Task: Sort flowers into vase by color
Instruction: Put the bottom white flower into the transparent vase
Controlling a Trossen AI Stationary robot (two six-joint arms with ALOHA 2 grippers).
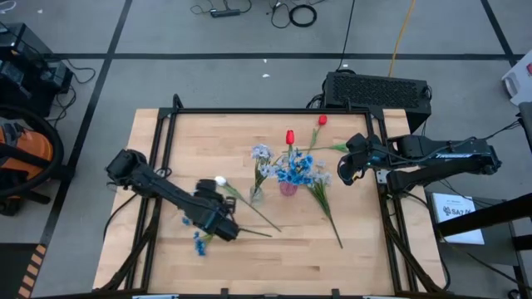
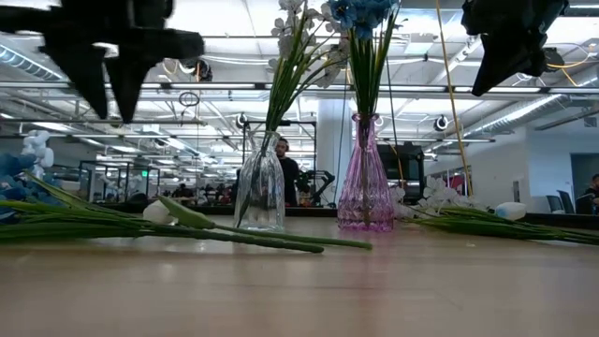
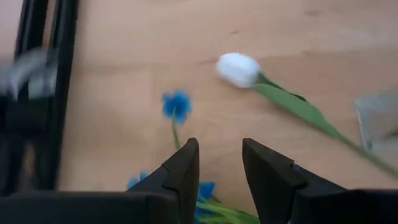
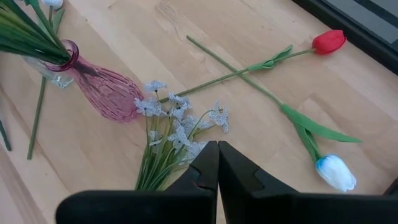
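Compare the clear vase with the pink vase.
The clear vase is colourless glass; the pink vase is tinted pink-purple. The clear vase holds pale lavender-white sprays; the pink vase holds bright blue sprays. In the low view the pink vase looks somewhat taller. Both stand upright side by side on the table, with narrow necks.

Low view: flower heads in clear vase [image 2: 259, 192] and pink vase [image 2: 365, 187] cut off at the upper edge, both arms reduced to dark silhouettes; left wrist view: blue spray [image 3: 176, 107] blurred, its stem hidden behind the left hand [image 3: 221, 163], clear vase only a smear at the frame edge.
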